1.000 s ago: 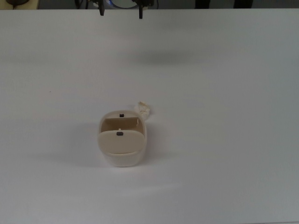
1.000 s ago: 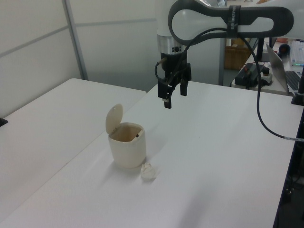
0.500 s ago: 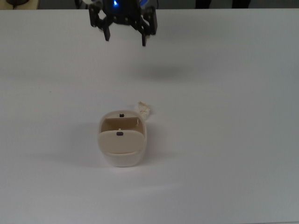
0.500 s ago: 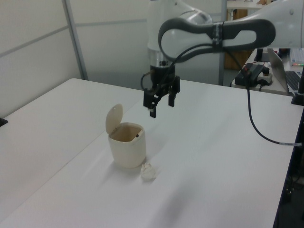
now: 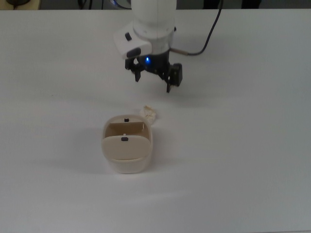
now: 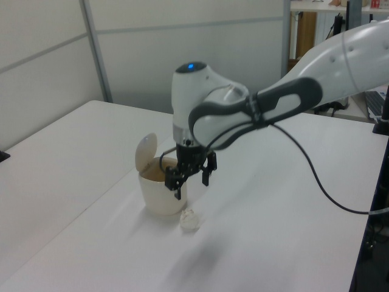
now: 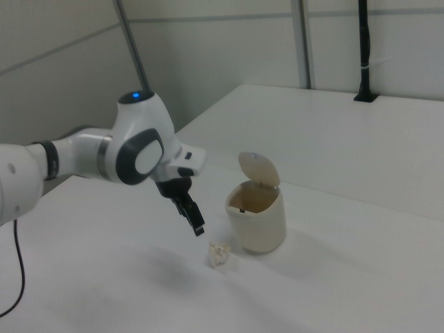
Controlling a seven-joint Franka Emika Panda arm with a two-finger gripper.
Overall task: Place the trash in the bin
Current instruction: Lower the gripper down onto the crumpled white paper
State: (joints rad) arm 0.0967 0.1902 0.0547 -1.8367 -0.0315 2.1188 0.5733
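Note:
The trash, a small crumpled off-white paper wad, lies on the white table close to the side of the bin. The bin is cream-beige, and its lid is swung up, showing the open mouth. My gripper hangs open above the table, with nothing between its fingers. In the top view it is above the trash; in the left view it sits over the bin's right side and the trash.
The white table spreads wide on all sides of the bin. A black cable trails from my arm. In the left view, a second white table adjoins this one on the left.
My arm has come down and toward the bin and trash, from high above the table's far part to lower down, still short of the trash. The fingers stay open. Bin and trash have not moved.

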